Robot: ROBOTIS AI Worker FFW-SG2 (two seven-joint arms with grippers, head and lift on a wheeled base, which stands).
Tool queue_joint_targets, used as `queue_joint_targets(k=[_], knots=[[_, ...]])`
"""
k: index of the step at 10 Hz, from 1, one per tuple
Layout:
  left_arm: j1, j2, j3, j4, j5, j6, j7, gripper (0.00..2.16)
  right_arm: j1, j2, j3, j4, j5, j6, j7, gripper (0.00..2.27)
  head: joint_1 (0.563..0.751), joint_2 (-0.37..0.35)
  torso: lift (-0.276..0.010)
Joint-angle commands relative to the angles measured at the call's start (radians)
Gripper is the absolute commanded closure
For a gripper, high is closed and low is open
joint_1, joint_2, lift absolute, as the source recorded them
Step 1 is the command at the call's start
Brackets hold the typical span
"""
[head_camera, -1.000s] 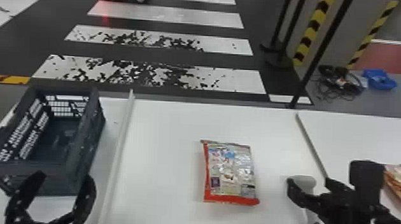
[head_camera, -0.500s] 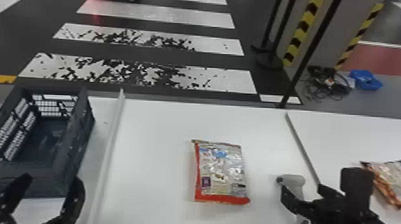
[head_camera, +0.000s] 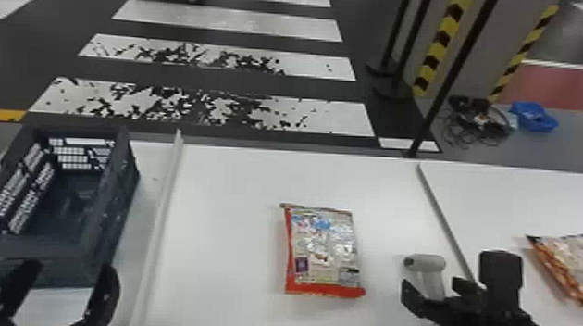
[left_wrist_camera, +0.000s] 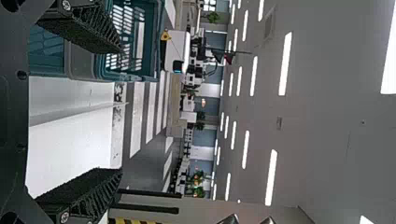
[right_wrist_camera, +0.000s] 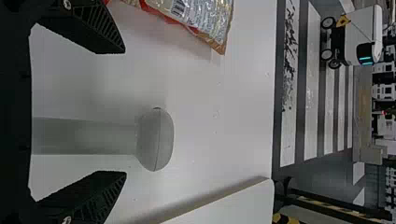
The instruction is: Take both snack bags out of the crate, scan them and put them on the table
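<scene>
In your left wrist view, you have the left gripper's [head_camera: 70, 268] ribbed fingers [left_wrist_camera: 86, 28] spread apart, one overlapping the plastic crate [left_wrist_camera: 81, 65]. Past the white table [left_wrist_camera: 70, 147] you see a crosswalk [left_wrist_camera: 136, 116], a boxy white machine [left_wrist_camera: 173, 42], plants [left_wrist_camera: 198, 191] and ceiling lights [left_wrist_camera: 271, 177].

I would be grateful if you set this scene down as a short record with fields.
crate: on the table, at the robot's left, left of a pale divider strip
first snack bag: lying flat on the middle section
second snack bag: on the section at the far right
scanner: lying on its side, right of the first bag
left claw: open, at the crate's near side
right claw: open, the scanner's handle between its spread fingers, not gripped
bags scanned: cannot tell
</scene>
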Motion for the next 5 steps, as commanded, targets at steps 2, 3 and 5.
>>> queue_joint_targets(k=[2,3,5], knots=[[-0.002,0.000,-0.003,0.003,-0.001,0.007,0.000,0.09,-0.031,-0.017,0.004,0.043,0.027,-0.002,0.000,0.29,0.695,-0.110,-0.094],[-0.007,0.000,-0.005,0.006,-0.001,0.007,0.000,0.09,-0.037,-0.023,0.004,0.050,0.039,0.007,0.002,0.44,0.695,-0.118,-0.094],[-0.010,0.000,-0.005,0.006,0.000,0.007,0.000,0.09,-0.038,-0.031,0.004,0.050,0.048,0.029,0.015,0.76,0.695,-0.132,-0.094]])
